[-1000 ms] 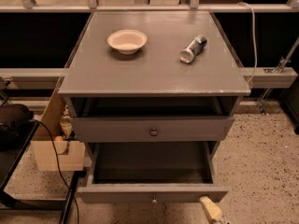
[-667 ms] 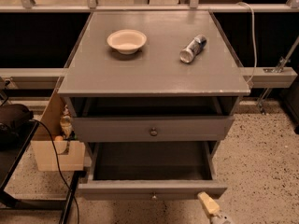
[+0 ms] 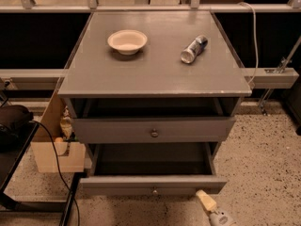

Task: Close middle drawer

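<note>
The grey cabinet (image 3: 155, 74) stands in the middle of the camera view. The middle drawer (image 3: 117, 184) is pulled far out, its low front panel near the bottom edge with a small round knob (image 3: 154, 190) at centre, and its inside looks dark and empty. Above it the taller-fronted top drawer (image 3: 113, 130) with a brass-toned knob (image 3: 154, 133) is shut. The lowest drawer is hidden under the open one. My gripper (image 3: 206, 200) is at the bottom right, just in front of the right end of the middle drawer's front, cream tip pointing up-left at it.
A cream bowl (image 3: 127, 41) and a metal can (image 3: 194, 49) lying on its side rest on the cabinet top. A cardboard box (image 3: 52, 149) and a black cable (image 3: 56, 164) are left of the cabinet. A speckled floor (image 3: 263, 164) spreads to the right.
My gripper has pushed the middle drawer slightly further in. The top drawer, bowl and can have not moved.
</note>
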You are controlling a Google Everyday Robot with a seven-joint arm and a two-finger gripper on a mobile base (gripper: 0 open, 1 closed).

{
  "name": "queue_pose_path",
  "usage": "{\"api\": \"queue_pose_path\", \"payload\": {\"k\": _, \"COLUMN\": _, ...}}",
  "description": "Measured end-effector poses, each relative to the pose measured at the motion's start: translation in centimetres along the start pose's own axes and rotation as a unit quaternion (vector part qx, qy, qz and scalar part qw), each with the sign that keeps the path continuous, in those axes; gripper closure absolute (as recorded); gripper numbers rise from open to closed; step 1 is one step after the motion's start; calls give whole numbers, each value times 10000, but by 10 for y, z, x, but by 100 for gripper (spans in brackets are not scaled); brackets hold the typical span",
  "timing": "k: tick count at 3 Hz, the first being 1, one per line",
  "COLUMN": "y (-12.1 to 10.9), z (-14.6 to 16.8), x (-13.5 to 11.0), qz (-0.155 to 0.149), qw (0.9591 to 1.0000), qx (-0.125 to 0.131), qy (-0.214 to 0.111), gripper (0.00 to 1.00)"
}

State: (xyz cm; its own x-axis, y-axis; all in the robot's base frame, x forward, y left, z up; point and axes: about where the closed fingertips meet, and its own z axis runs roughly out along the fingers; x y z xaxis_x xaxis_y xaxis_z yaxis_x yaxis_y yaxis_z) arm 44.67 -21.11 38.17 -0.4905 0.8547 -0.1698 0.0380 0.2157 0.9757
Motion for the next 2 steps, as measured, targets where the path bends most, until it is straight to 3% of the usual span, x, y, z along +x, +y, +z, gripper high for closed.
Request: {"api": "queue_pose_path", "payload": {"k": 2, "y": -1, "z": 18, "x": -11, "qz": -186, "qw": 9997, "qx": 66, "qy": 119, "gripper": 100}}
